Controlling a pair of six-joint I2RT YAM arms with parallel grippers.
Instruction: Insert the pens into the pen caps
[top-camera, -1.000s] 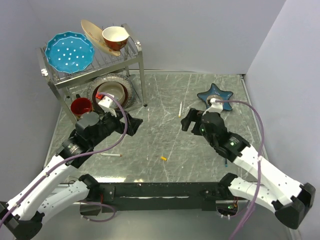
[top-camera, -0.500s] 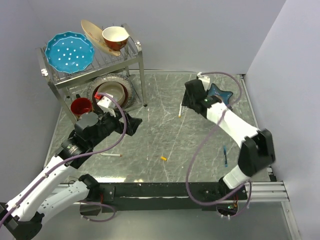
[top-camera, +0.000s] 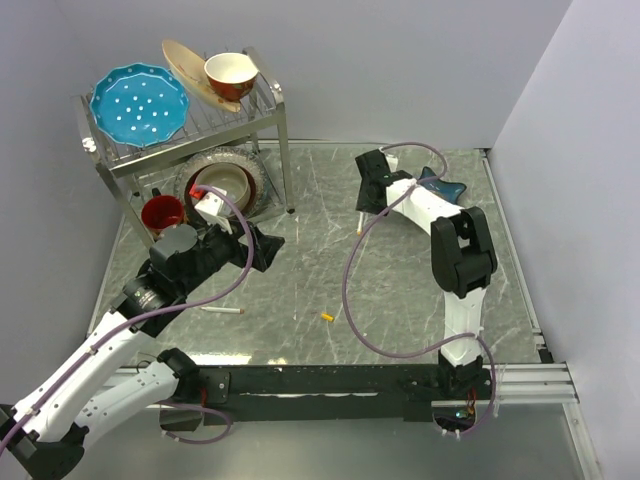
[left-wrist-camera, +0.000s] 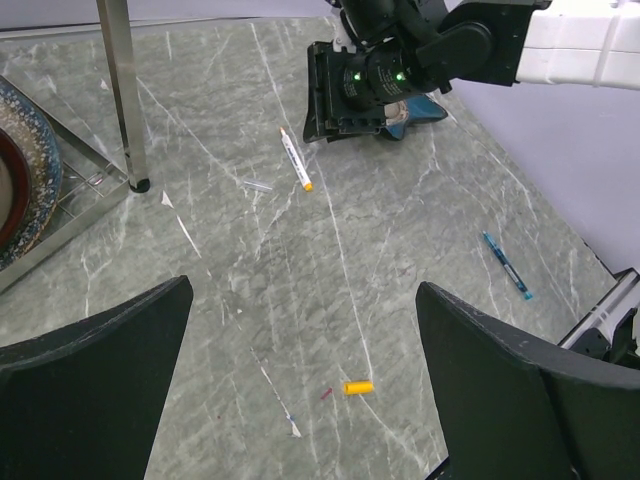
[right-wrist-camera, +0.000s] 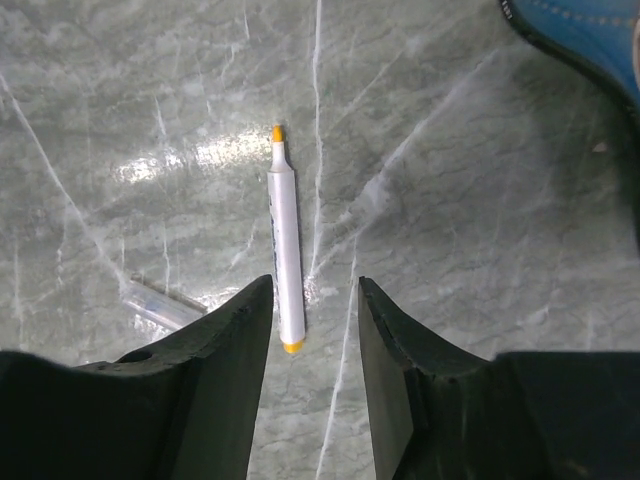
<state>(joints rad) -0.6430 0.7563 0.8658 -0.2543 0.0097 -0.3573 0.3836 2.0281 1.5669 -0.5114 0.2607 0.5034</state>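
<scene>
A white pen with orange ends (right-wrist-camera: 285, 240) lies on the marble table (top-camera: 300, 270), in the far middle (top-camera: 360, 220). My right gripper (right-wrist-camera: 312, 300) hangs right over it, jaws half narrowed and straddling its near end. The left finger (right-wrist-camera: 225, 340) is almost against the barrel and a gap remains on the right. The orange pen cap (top-camera: 327, 317) lies in the near middle, between my wide-open left gripper's (left-wrist-camera: 305, 400) fingers in the left wrist view (left-wrist-camera: 358, 387). Another white pen with a reddish end (top-camera: 222, 310) lies at the near left. A blue pen (left-wrist-camera: 505, 265) lies to the right.
A metal dish rack (top-camera: 265, 120) at the back left holds a blue plate (top-camera: 138, 105) and a bowl (top-camera: 231, 72), with dishes and a red cup (top-camera: 162, 213) beneath. A blue star dish (top-camera: 445, 190) sits to the right of the right gripper. A small clear tube (right-wrist-camera: 160, 303) lies left of the orange-ended pen.
The right arm has swung out to the far middle, over the orange-ended pen, and its jaws have narrowed. The left arm has not moved.
</scene>
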